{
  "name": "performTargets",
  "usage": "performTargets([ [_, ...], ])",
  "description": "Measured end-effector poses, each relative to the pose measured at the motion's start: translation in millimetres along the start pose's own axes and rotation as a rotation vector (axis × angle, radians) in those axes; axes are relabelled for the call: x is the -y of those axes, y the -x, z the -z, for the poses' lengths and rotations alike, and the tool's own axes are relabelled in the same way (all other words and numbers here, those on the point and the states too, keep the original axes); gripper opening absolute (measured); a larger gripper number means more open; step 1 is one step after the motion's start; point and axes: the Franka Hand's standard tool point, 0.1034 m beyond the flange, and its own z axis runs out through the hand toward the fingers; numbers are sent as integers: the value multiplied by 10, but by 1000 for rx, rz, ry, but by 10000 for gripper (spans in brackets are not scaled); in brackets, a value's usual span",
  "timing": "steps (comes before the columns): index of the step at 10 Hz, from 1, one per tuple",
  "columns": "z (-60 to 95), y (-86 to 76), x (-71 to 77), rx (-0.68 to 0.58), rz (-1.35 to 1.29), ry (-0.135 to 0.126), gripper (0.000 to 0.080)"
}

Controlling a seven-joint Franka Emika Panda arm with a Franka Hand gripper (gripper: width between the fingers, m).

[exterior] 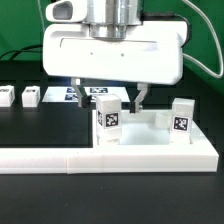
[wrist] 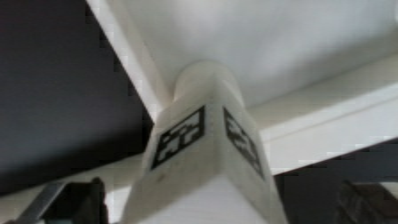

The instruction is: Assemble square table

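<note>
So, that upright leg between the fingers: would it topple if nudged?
Likely stiff: the leg looks a plain white block. Taller than wide on the tabletop, it might tip under a sideways knock unless seated in a hole. The open gripper gives no support.

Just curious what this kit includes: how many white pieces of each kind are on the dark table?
Legs: 4
Tabletop: 1
Border bar: 1
Marker board: 1
Total: 7
</note>
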Motion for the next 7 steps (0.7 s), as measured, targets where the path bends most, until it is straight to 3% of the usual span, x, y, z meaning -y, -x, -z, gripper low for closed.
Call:
performTargets([
  [7,31,-35,-23,-3,401,1,649],
])
